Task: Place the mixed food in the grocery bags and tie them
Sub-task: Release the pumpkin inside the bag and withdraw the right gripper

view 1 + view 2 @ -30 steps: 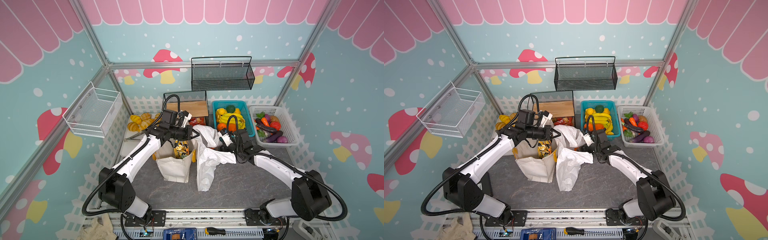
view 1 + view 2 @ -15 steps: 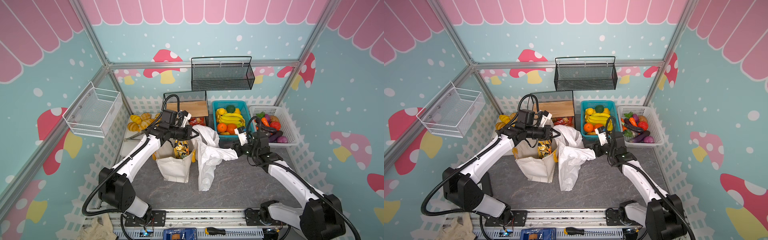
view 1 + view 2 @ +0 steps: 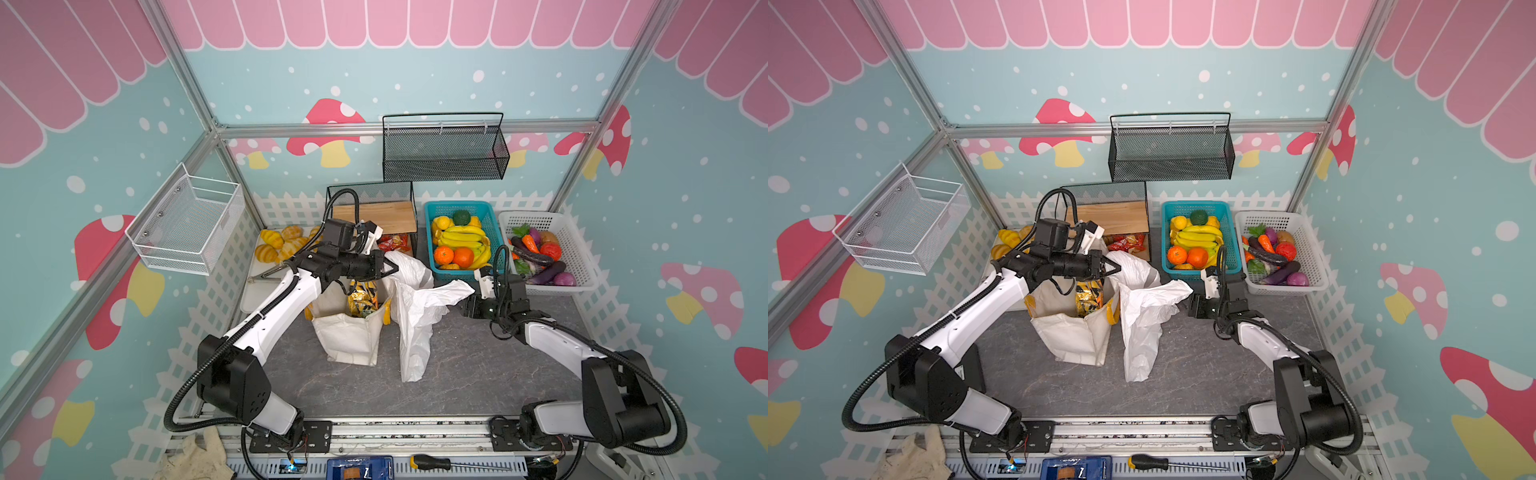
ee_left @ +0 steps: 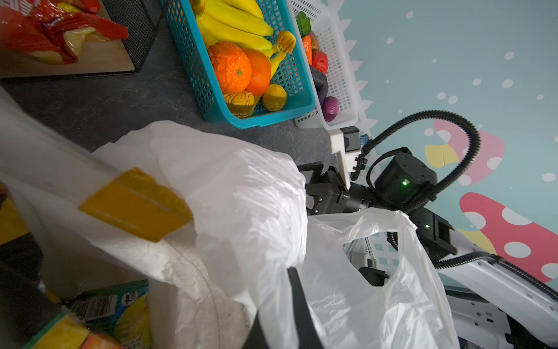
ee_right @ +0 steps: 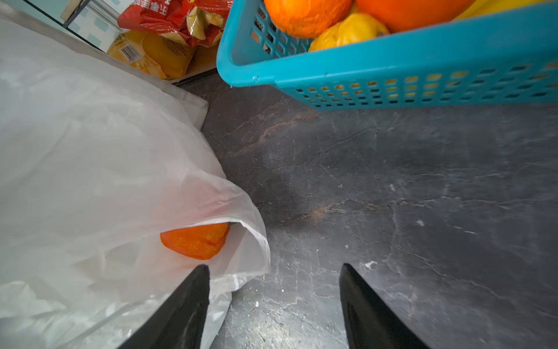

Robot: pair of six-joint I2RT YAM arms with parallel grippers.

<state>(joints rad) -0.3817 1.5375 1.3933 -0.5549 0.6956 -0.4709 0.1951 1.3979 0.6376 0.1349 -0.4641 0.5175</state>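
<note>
with left gripper [image 3: 391, 268] pinching the white plastic bag [image 3: 415, 328], ease the open right gripper [image 5: 273, 267] onto its loose flap, clear of the orange pumpkin [image 5: 196, 241] inside.

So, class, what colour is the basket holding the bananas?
The basket is teal blue, clearest in the left wrist view.

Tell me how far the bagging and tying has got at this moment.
Done: snack packets sit in the canvas tote, and an orange piece shows inside the white plastic bag. In hand: the left gripper is shut on that bag's rim, while the right gripper stands open beside its other edge. Left: neither bag is tied.
</note>
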